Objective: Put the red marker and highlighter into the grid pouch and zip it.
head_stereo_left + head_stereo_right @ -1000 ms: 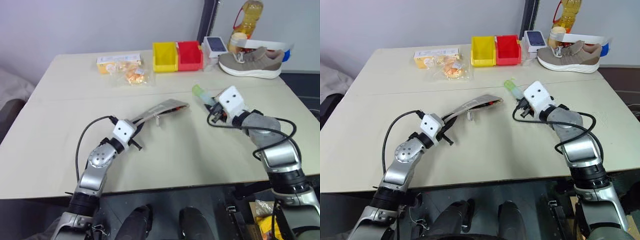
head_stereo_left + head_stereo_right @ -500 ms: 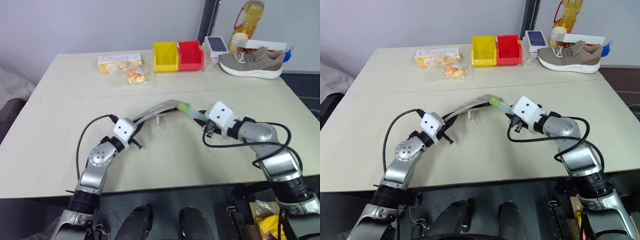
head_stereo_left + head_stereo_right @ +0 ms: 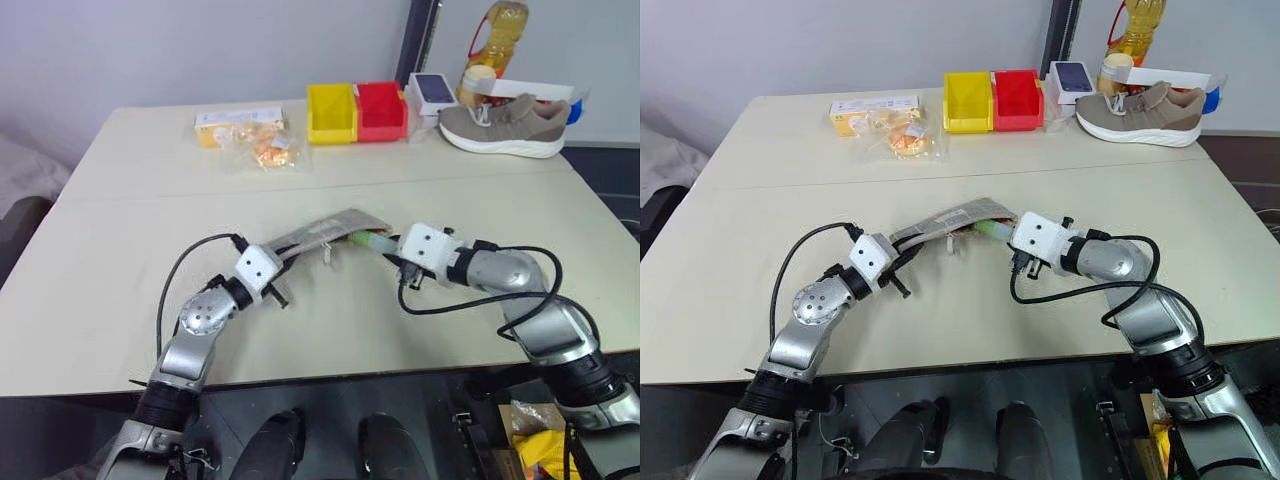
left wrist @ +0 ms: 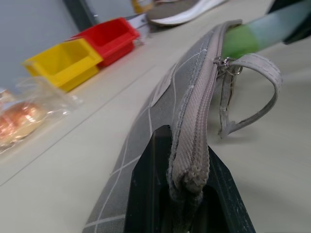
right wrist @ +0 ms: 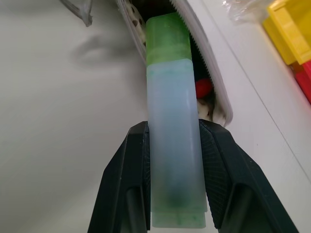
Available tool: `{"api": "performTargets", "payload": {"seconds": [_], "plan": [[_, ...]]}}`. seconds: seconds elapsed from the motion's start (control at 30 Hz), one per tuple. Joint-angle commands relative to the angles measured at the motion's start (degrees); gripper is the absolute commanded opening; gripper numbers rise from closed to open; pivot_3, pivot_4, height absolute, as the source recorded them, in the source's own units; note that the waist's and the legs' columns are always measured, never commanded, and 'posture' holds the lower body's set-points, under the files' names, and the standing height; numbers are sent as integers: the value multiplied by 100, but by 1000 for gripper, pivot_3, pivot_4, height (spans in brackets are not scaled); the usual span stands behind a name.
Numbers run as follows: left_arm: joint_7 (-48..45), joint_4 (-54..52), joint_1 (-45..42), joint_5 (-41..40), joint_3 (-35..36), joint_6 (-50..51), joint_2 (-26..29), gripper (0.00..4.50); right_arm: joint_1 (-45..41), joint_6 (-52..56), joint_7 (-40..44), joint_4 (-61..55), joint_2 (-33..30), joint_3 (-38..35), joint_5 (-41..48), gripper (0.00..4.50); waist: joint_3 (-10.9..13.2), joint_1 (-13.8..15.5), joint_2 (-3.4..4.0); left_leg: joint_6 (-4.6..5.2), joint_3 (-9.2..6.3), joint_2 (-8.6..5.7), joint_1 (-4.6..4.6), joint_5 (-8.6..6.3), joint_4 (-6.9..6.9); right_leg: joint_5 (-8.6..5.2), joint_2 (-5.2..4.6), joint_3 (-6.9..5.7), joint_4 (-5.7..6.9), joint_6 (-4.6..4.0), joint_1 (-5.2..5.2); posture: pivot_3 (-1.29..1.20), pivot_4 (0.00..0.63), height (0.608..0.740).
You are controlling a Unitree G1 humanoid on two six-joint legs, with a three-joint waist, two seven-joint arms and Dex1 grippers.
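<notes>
- We have the left gripper (image 4: 187, 194) clamped tight on the near-left end of the grid pouch (image 3: 315, 233), right on the zipper edge. Reads as an anchor, so the fabric stays put and the mouth stays lifted off the tabletop (image 3: 120, 280).
- Pouch runs from that grip toward the far right, zipper edge up, mouth open at the right end; the zipper pull and its strap (image 4: 248, 92) hang by the mouth.
- Right gripper (image 5: 172, 160) has its jaws closed narrow around the pale body of the highlighter (image 5: 171, 121), lime cap leading, pointed left into the mouth.
- Cap is at the opening, just between the lips; most of the body is outside.
- Red marker (image 5: 203, 87): a red bit shows inside the pouch mouth beside the highlighter, so we judge it is already in.
- Zipper is not yet closed.
- Far side of the tabletop: yellow bin (image 3: 330, 112) and red bin (image 3: 381, 110) side by side, contents not readable from here; clear snack bag (image 3: 262, 150) to their left, holding orange pieces.
- Risk as we see it: the cap snags on the zipper teeth if the mouth sags.
</notes>
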Motion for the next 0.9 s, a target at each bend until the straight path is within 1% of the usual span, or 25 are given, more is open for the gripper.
{"api": "performTargets", "payload": {"seconds": [0.03,0.13,0.33,0.4,0.43,0.47,0.57,0.6,0.67,0.73,0.8,0.9], "plan": [[-215,-322,-3,-12,-107,-250,95,0,-233,-339,309,-414,-272,209,-323,857,0,1,0,0,-1,0,0,0,0,0,0,0,0,0,0,0,150,740],[-370,-384,-6,-36,-190,-292,153,0,-331,-644,579,-548,-401,490,-584,857,0,-2,0,0,0,0,0,0,0,0,0,0,-1,0,0,0,150,740],[-500,-482,-15,-82,-221,-250,176,0,-521,-875,671,-405,-242,646,-837,857,0,0,-1,0,-1,1,-1,0,0,0,0,0,-2,0,0,0,150,740],[-480,-513,-3,-82,-202,-213,169,0,-551,-825,685,-365,-197,571,-810,1919,0,0,-1,0,-1,1,-1,0,0,0,0,0,-3,0,0,0,150,740],[-465,-530,8,-90,-188,-186,163,0,-570,-835,665,-346,-184,527,-812,2241,0,0,-1,0,-1,1,-1,0,0,0,0,0,-3,0,1,0,150,740],[-448,-547,18,-95,-178,-157,154,0,-582,-866,636,-330,-181,475,-817,2683,0,0,-1,0,-1,1,-1,0,0,0,0,0,-3,0,1,0,150,740],[-382,-574,43,-158,-110,-35,118,0,-608,-976,446,-354,-71,170,-654,4173,1,1,-1,0,-1,1,-1,0,0,0,0,0,-4,0,1,0,150,740],[-350,-569,34,-226,-53,33,91,0,-622,-937,436,-392,-25,-15,-469,4486,1,2,-1,0,-1,1,-1,0,0,0,0,0,-4,0,1,0,150,740],[-301,-574,13,-321,17,143,40,0,-616,-841,479,-447,22,-280,-182,4486,1,4,-2,0,-1,1,-1,0,0,0,0,0,-4,0,1,0,150,740],[-213,-556,-75,-543,157,382,-79,0,-566,-495,573,-589,119,-781,428,4486,1,4,-2,0,-2,1,-1,0,0,0,0,0,-4,0,2,0,150,740],[-138,-550,-190,-743,277,611,-200,0,-544,129,609,-781,319,-1279,1179,4486,2,5,-3,0,-3,1,-1,0,1,0,1,0,-4,0,2,0,150,740],[-63,-544,-342,-907,361,887,-344,0,-420,918,694,-1027,388,-1683,1937,4486,2,6,-4,0,-5,1,-2,0,2,1,1,0,-4,0,3,0,150,740]]}}
